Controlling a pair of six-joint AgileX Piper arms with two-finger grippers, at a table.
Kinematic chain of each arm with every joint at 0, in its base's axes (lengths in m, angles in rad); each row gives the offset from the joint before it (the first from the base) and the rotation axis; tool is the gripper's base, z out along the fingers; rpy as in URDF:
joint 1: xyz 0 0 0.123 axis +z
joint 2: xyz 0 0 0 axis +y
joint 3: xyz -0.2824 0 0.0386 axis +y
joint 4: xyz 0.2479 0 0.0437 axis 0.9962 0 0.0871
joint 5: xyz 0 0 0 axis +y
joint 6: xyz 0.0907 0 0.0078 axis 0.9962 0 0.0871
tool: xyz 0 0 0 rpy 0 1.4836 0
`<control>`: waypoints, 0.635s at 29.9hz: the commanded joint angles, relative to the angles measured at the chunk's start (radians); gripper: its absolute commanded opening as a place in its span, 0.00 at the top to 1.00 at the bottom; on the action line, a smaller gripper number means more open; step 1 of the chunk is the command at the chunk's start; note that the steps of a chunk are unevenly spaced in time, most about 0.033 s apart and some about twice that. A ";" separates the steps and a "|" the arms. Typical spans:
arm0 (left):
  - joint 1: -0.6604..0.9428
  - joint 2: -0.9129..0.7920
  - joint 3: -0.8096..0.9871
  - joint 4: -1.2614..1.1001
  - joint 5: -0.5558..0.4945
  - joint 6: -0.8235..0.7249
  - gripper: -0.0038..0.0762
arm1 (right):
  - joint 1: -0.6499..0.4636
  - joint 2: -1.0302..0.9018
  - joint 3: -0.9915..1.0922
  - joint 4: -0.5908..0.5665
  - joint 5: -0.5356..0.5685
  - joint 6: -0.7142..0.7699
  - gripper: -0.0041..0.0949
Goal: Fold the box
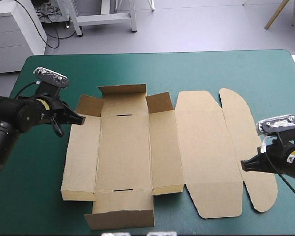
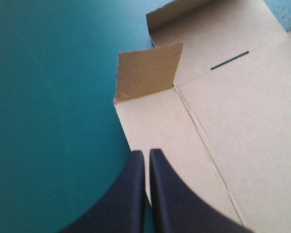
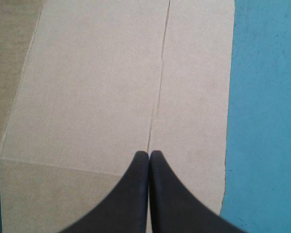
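The brown box (image 1: 137,152) lies spread out on the teal-green cover (image 1: 39,187). Its far wall (image 1: 122,91) and two far corner flaps stand partly raised, while the lid panel (image 1: 206,147) and rounded end flap (image 1: 250,142) lie flat to the right. My left gripper (image 1: 79,119) is shut and hovers at the box's far left corner; in the left wrist view the left gripper (image 2: 146,153) sits over the left panel's edge, short of a raised corner flap (image 2: 148,73). My right gripper (image 1: 244,165) is shut over the rounded flap; the right gripper (image 3: 149,154) points along a crease in the box (image 3: 97,87).
Bare teal-green cover (image 3: 266,107) lies beyond the box's right edge and along the table's left side (image 2: 48,111). The table's far edge (image 1: 157,52) runs well behind the box. A narrow slot (image 2: 229,60) marks the base's far fold.
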 commanded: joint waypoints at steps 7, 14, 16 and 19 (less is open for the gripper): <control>0.576 0.076 -0.044 -0.628 0.109 0.446 0.93 | -0.009 -0.045 0.064 0.027 -0.084 -0.001 0.98; 0.991 0.117 -0.044 -0.931 0.273 0.620 0.93 | -0.009 -0.045 0.129 0.023 -0.102 -0.001 0.98; 1.076 0.123 -0.044 -0.975 0.273 0.620 0.93 | -0.009 -0.045 0.134 0.023 -0.109 -0.001 0.98; 1.145 0.123 -0.044 -0.976 0.273 0.607 0.93 | -0.009 -0.045 0.134 0.019 -0.127 -0.001 0.98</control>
